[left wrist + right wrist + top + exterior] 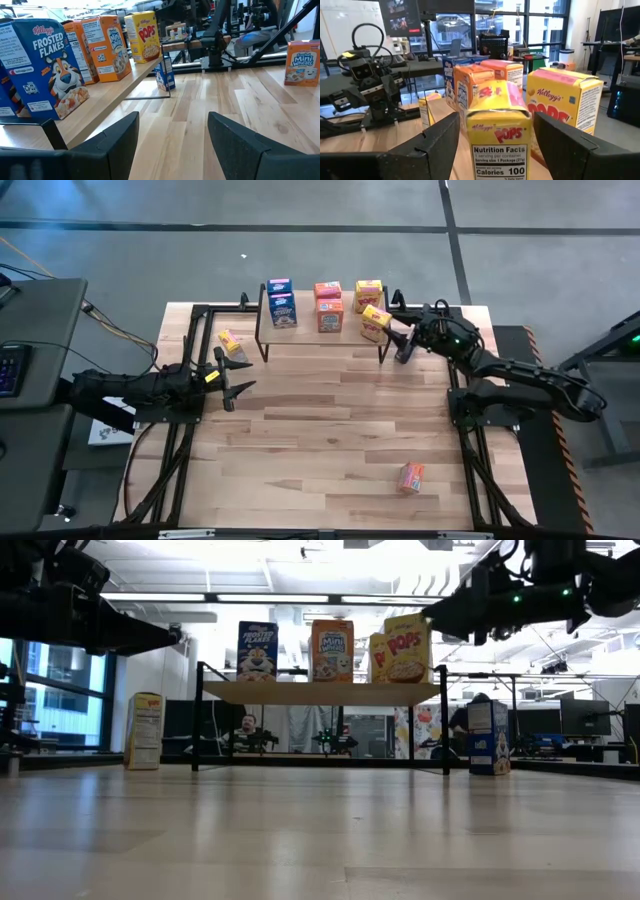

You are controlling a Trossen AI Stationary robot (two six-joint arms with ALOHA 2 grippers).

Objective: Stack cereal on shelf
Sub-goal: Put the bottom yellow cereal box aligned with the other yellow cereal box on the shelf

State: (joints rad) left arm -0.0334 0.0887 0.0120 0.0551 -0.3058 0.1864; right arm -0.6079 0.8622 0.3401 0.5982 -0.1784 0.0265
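The shelf [345,337] stands at the table's far edge. On its plank stand two blue boxes [282,308], two orange boxes [329,314] and two yellow boxes [369,294]. The nearer yellow box [497,132] stands at the shelf's right end. My right gripper [400,340] is open just right of that box, with a finger to either side of it in the right wrist view, touching nothing. My left gripper [240,378] is open above the table's left side. A yellow box [230,341] stands upright on the table left of the shelf.
An orange box [411,477] stands on the table near its near right corner. A blue box [487,738] stands on the table beside the shelf's right legs. Bare wood spreads across the table's middle and near side [320,440].
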